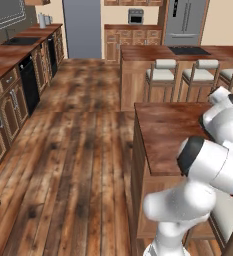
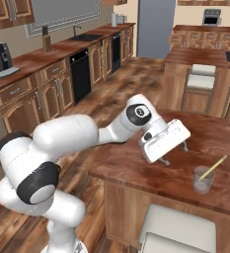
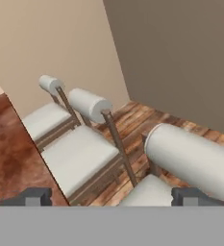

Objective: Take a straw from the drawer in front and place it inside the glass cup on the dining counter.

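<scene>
Straw (image 2: 214, 167) sits in the glass cup (image 2: 203, 180), leaning to one side with its top end sticking out over the rim. The cup stands upright on the tabletop (image 2: 136, 168), near the edge closest to the stools. It is clear and small, and the yellow straw is the one thing inside it.

Just beside the cup, up and to the left in the right base view, hangs the gripper (image 2: 176, 153). It is a little above the wood and apart from the cup. Its fingers (image 3: 34, 196) are spread wide and hold nothing. The white arm (image 2: 77, 133) reaches over the tabletop to it.

White stools (image 3: 80, 156) stand in a row along the side of the tabletop. One stool seat (image 2: 178, 228) is right below the cup's edge of the tabletop. More stools (image 1: 163, 75) stand by another counter farther back. Dark wood cabinets (image 2: 37, 94) line the wall across the wood floor (image 1: 73, 165).
</scene>
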Motion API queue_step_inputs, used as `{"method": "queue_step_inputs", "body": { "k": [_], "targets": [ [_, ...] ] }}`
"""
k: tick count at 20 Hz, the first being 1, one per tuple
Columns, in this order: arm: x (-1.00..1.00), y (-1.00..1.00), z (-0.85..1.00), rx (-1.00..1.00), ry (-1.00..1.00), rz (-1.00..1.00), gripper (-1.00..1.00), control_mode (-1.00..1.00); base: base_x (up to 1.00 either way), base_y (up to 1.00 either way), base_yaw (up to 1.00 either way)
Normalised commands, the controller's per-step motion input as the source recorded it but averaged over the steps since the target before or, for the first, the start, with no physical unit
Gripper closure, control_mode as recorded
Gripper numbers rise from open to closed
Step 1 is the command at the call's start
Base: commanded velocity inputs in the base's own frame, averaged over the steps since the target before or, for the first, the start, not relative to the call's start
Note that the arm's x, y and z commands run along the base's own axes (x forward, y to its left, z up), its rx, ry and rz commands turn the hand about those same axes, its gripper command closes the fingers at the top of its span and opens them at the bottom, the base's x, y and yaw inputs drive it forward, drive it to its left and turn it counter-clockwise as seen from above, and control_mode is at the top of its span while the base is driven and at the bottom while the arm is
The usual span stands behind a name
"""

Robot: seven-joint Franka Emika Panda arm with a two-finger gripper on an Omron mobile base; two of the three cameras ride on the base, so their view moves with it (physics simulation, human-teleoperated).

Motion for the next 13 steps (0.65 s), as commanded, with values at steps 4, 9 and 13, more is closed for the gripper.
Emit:
{"method": "queue_step_inputs", "body": {
  "k": [4, 9, 13],
  "targets": [
    [-0.22, 1.0, 0.06, 0.16, 0.09, 0.06, -1.0, -1.0, 0.0, 0.0, 0.0],
    [0.0, 0.99, 0.32, 0.28, 0.09, 0.23, -1.0, -1.0, 0.0, 0.0, 0.0],
    [0.0, 0.82, 0.49, 0.4, 0.05, 0.34, -1.0, -1.0, 0.0, 0.0, 0.0]
  ]
}}
